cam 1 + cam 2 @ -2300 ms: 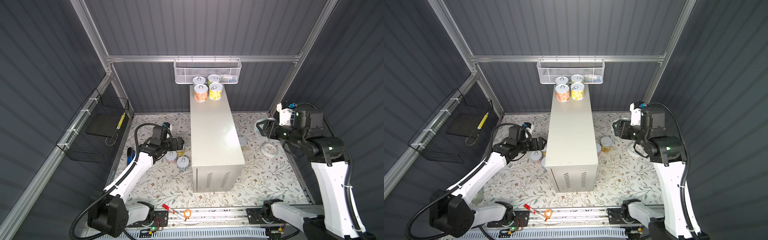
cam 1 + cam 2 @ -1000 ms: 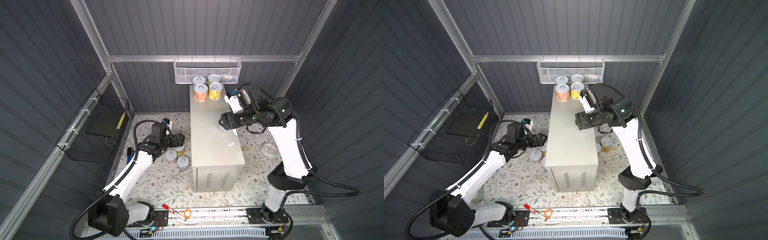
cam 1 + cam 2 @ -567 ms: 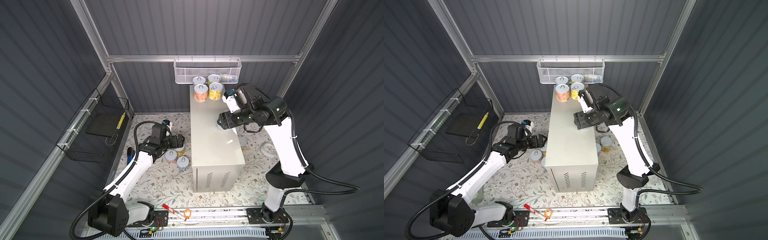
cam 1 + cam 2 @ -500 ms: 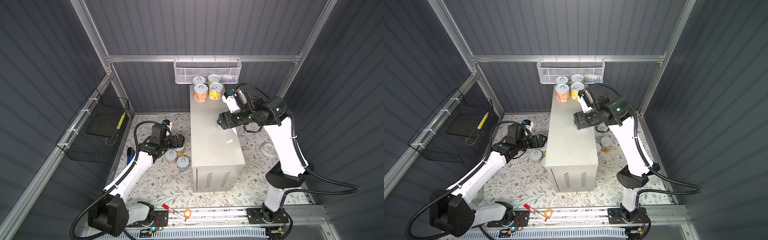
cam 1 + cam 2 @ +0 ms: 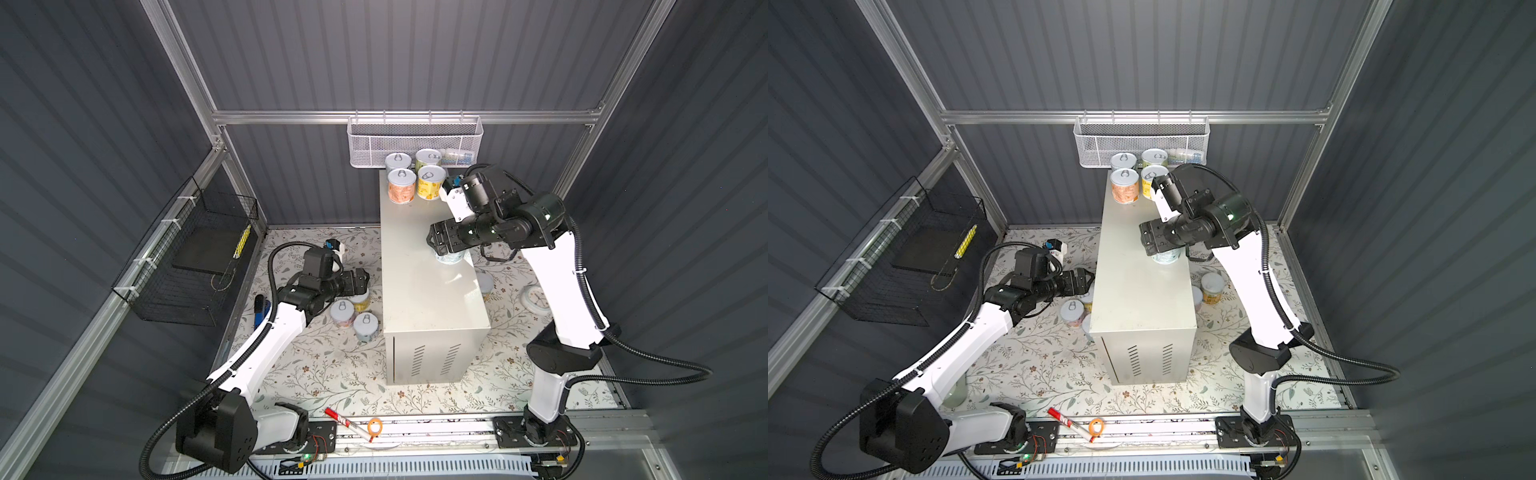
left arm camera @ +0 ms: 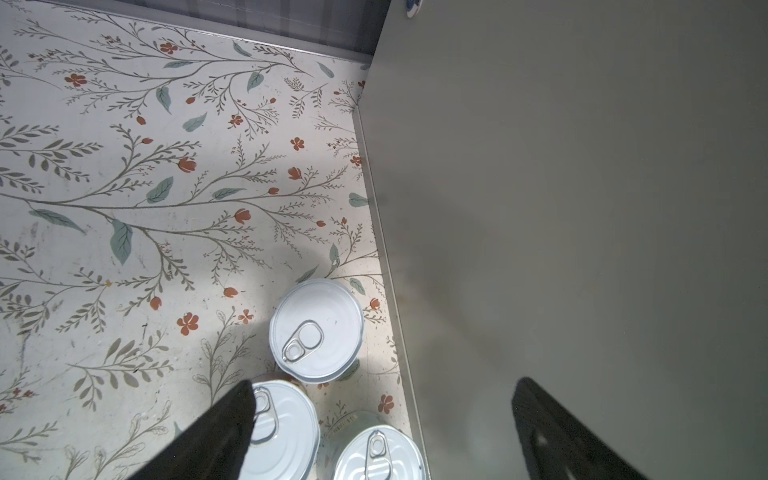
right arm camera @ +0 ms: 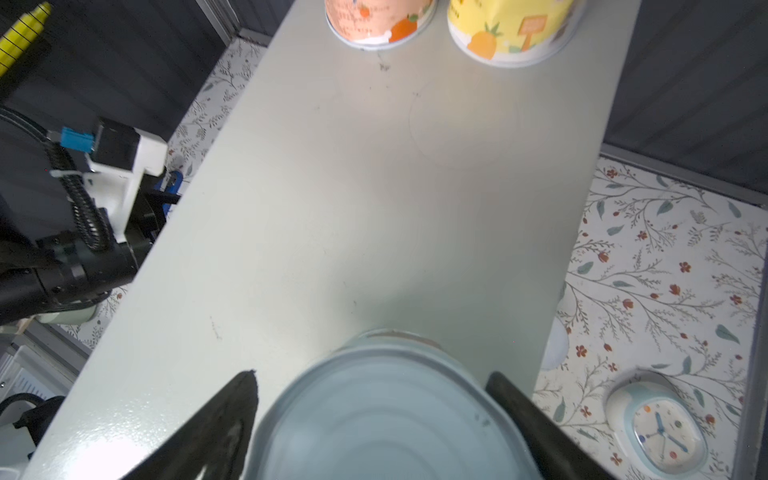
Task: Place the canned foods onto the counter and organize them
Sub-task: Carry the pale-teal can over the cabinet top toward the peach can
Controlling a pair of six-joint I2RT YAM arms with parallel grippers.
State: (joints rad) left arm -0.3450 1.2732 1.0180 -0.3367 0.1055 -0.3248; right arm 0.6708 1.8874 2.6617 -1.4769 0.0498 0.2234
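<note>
right end effector [image 7: 372,380]: jaws parted either side of the pale blue tin, a strip of desk showing beside one finger; judged released
pale blue tin [image 7: 386,428]: upright on the desk, mid-length, toward its 3 o'clock edge in both top views; straight below the right end effector
desk [image 5: 419,299]: long axis 12 to 6 o'clock; four tins [image 5: 402,187] in a block at the 12 o'clock end, well apart from the pale blue tin
left end effector [image 6: 384,385]: jaws wide, nothing between them; well above the floral mat [image 6: 124,166], just beside the desk's 9 o'clock wall
three tins [image 6: 316,330]: upright, lids up, on the floral mat at 6 o'clock of the left end effector; left arm nearer
two tins [image 5: 1212,286]: on the floral mat at the desk's 3 o'clock side; right arm nearer
step in hand: judged as letting go of the pale blue tin
deciding relation: tin axis vertical between the jaws, so the withdrawal should go straight up; a sideways exit risks knocking it off the 3 o'clock edge
progress: five tins on the desk, at least five off it
</note>
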